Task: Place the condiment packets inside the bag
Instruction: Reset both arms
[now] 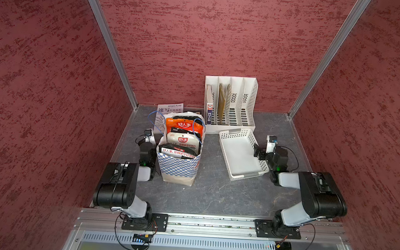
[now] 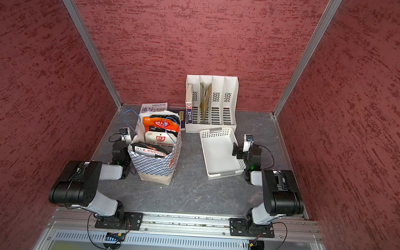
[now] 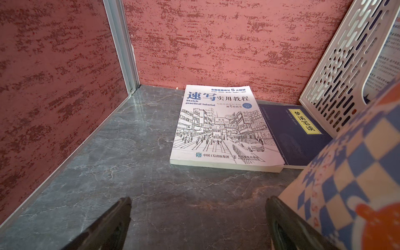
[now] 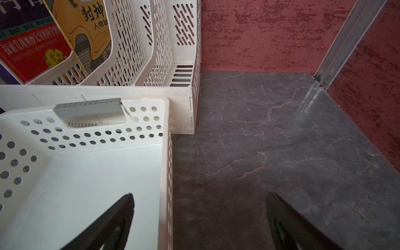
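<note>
The grey marbled surface carries a sketch tutorial book and a dark blue book lying flat side by side along its far edge, left of the middle. A white file rack stands at the middle of the far edge, with a perforated basket just in front of it. The paper bag stands left of centre.

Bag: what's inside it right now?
The bag holds condiment packets standing upright: an orange packet at the back, a white packet in the middle, a black packet in front. Their lower parts and the bag's bottom are hidden by its walls, so no full count.
</note>
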Tool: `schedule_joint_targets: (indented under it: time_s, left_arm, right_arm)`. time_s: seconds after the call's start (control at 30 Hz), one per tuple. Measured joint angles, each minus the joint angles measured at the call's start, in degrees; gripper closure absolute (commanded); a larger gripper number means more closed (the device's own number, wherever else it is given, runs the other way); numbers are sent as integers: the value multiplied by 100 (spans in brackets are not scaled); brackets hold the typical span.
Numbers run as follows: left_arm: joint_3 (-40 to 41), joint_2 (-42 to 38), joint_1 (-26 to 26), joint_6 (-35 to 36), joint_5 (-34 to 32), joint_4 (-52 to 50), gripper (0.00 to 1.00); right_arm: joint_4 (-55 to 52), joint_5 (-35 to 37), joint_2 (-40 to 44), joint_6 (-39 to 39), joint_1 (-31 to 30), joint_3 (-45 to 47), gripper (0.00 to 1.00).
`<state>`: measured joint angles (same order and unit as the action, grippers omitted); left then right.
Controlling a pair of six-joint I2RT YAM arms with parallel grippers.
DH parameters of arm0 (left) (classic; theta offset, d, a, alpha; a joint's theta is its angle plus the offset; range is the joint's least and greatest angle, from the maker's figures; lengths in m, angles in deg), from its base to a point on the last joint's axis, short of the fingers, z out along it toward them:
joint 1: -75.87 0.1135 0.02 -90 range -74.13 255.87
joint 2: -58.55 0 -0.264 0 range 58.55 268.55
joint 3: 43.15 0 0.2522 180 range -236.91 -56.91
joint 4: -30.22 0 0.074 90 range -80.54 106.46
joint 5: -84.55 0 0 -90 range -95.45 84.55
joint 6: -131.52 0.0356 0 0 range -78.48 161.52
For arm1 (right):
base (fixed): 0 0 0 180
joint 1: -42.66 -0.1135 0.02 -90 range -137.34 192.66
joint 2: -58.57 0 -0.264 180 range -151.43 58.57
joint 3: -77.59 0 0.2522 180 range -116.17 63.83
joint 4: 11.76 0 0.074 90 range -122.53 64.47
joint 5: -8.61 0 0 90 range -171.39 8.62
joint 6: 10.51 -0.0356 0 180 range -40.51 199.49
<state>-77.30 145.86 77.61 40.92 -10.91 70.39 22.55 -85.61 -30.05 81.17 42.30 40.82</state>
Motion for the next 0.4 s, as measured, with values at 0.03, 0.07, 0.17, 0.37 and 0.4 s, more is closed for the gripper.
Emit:
schedule_joint_targets:
  time_s: [0.03,0.07,0.17,0.37,0.4]
  left_arm:
    - [0,-2,-11,-2,-15,0,0]
    - [0,-2,-20,0,-28,0,0]
    - [0,-2,-26,0,-57,-7,0]
    - [-2,-2,17,-20,13,-83,0]
    - [-2,-2,17,-17,22,-85,0]
  right_arm:
    - [11,0,0,0,0,0,1]
    - [17,0,0,0,0,0,1]
    - [17,0,0,0,0,0,1]
    - [17,2,0,-2,0,0,1]
    - [20,0,0,-2,0,0,1]
